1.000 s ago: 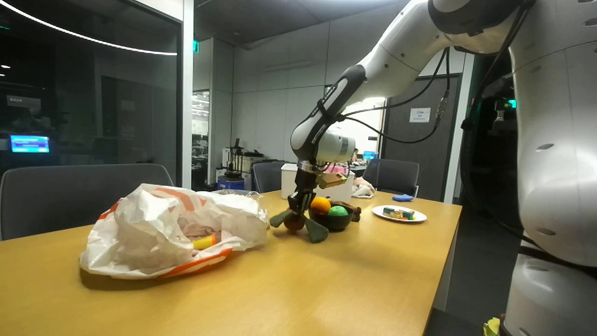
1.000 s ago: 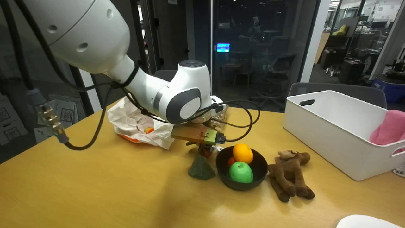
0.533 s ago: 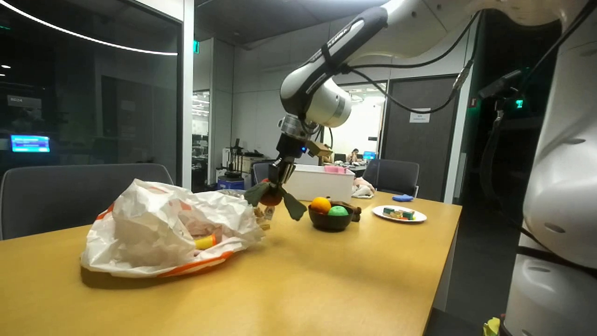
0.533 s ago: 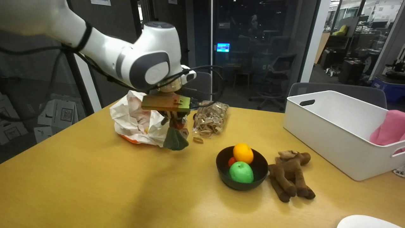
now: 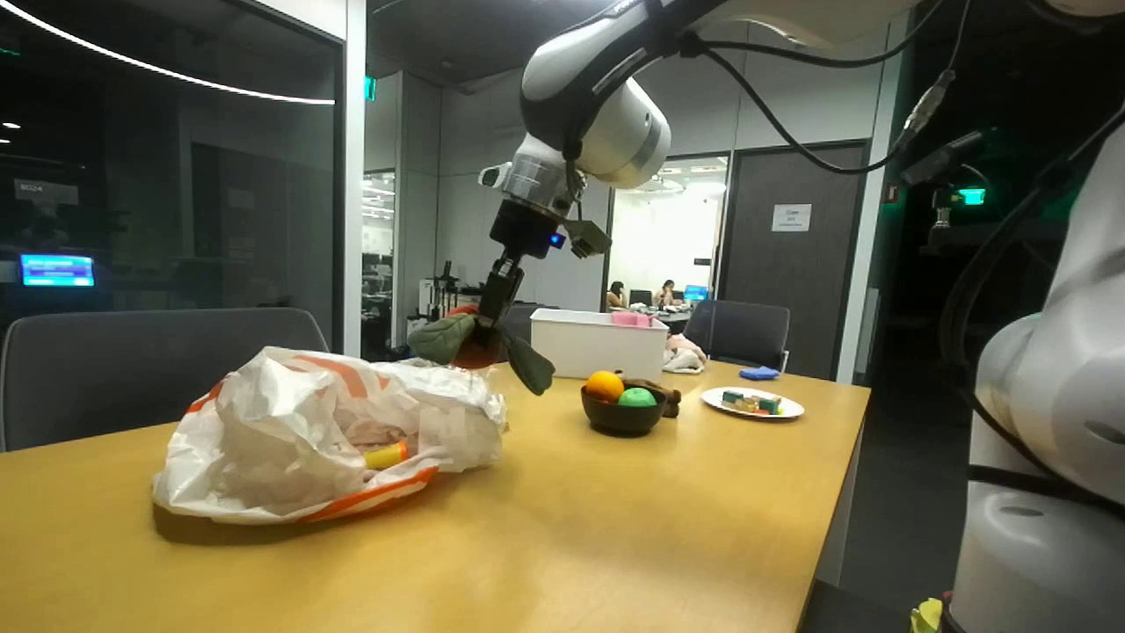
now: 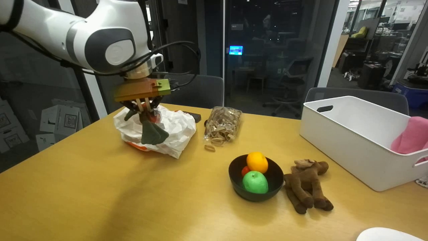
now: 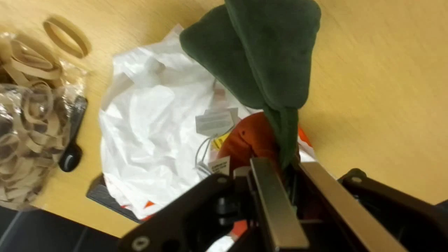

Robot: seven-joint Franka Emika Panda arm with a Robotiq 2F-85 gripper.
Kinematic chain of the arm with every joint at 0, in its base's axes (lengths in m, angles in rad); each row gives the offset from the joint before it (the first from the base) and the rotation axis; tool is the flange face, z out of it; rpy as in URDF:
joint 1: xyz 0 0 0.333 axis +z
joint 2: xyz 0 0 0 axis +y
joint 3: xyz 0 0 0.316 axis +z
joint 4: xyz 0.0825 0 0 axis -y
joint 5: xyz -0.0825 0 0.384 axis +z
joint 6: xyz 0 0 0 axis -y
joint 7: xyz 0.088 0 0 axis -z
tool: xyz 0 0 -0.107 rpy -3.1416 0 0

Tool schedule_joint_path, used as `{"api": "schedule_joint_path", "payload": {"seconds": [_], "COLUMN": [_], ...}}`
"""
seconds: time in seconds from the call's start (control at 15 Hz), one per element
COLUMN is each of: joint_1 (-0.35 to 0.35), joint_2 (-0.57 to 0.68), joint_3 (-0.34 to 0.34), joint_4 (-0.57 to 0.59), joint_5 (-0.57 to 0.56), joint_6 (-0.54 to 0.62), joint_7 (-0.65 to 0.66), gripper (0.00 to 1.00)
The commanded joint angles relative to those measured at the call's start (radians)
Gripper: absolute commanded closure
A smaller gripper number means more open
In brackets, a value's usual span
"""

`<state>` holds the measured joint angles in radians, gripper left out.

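- Black bowl [image 6: 238, 182] holding an orange [image 6: 257, 162], a green fruit [image 6: 255, 182] and a small red piece [image 6: 245, 171].
- Brown plush animal [image 6: 306, 182] lying just right of the bowl.
- White bin [image 6: 344, 152] at right in an exterior view, pink cloth [image 6: 412, 135] in it.
- Clear bag [image 6: 230, 113] of tan bands [image 6: 220, 133], far, left of the bin.
- Black spoon [image 7: 71, 156] at the bands' right edge, wrist view.
- White plate [image 5: 713, 400] of small blocks [image 5: 751, 403], right; blue cloth [image 5: 758, 374] beyond.
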<state>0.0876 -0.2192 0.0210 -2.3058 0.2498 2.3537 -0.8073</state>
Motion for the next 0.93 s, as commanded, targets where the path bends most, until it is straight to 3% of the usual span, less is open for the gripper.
{"api": "schedule_joint_path", "payload": {"seconds": [0.0, 0.2, 0.47, 0.87], "joint_1": [0.070, 0.081, 0.053, 0.013], "joint_2": [0.003, 0.074, 0.201, 0.394], "joint_3": [-0.051, -0.060, -0.051, 0.009], "joint_4": [0.014, 0.062, 0.155, 0.318], "joint_5": [0.131, 0.191, 0.246, 0.156], "joint_6": [-0.057, -0.113, -0.228, -0.160], "joint_7": [-0.228, -0.388, -0.493, -0.431], "gripper": [0.93, 0.93, 0.93, 0.93]}}
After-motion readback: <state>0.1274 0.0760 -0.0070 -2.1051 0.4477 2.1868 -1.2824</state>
